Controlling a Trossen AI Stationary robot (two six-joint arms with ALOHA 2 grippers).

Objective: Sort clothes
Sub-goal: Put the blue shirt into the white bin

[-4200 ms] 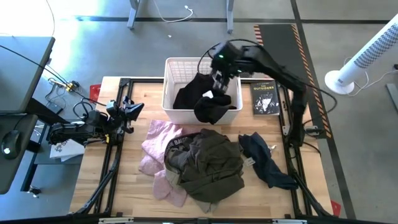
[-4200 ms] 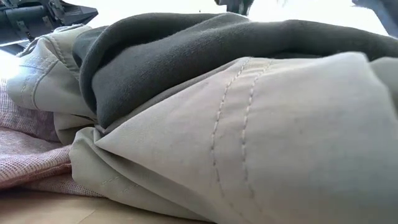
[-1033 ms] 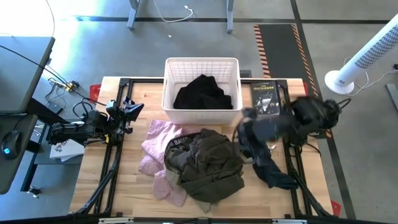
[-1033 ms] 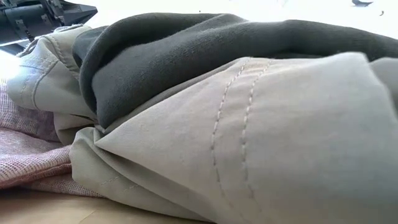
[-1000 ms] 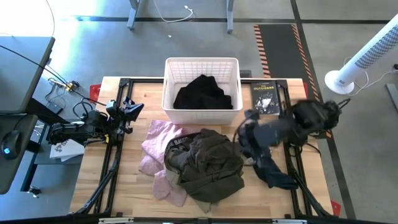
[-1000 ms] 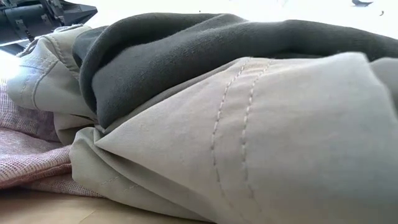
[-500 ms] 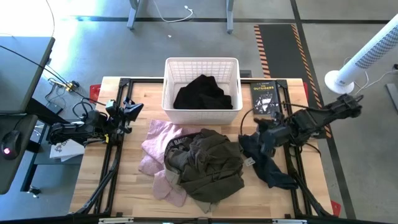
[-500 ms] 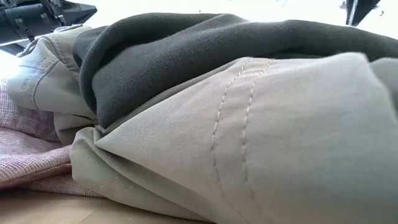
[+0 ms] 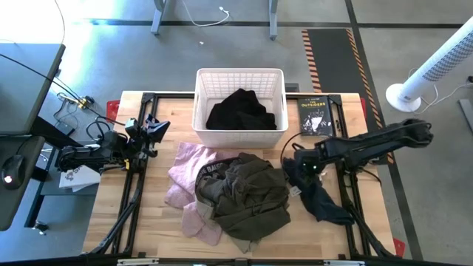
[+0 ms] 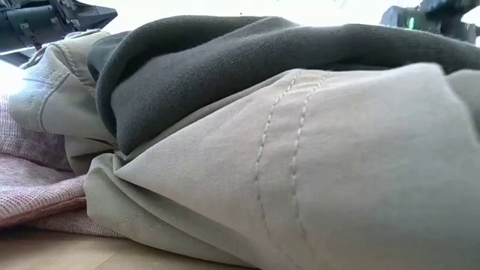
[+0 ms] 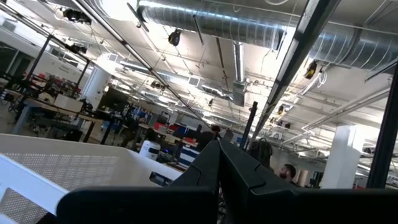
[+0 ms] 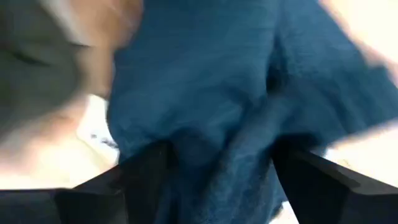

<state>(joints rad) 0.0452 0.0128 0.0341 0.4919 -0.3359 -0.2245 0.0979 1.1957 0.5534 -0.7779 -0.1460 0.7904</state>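
Note:
My right gripper (image 9: 294, 164) stands open over the far end of the navy garment (image 9: 321, 196), which lies crumpled at the table's right. In the right wrist view its fingers (image 12: 140, 177) straddle a raised fold of the navy cloth (image 12: 205, 81). The olive-brown garment (image 9: 255, 192) lies atop the khaki trousers (image 9: 207, 181), which overlap the pale pink garment (image 9: 188, 162). A black garment (image 9: 240, 111) lies inside the white basket (image 9: 240, 72). My left gripper (image 9: 157, 129) waits shut at the table's left edge. My right gripper points down at the navy garment with a ridge of cloth (image 12: 217, 143) between its spread fingers. Whether the fingertips touch the fabric I cannot tell. The garment lies slack on the table.
A small black book (image 9: 315, 117) lies on the table right of the basket, just beyond my right gripper. In the low view the trousers (image 10: 315, 172) and the olive-brown garment (image 10: 225, 67) fill the picture. Bare wood shows along the near edge.
My right arm has swung down from above the white basket and drawn back toward its base; its gripper has tipped over to point down at the navy garment's far end. The black garment my right gripper held now lies in the basket; the other garments lie as before.

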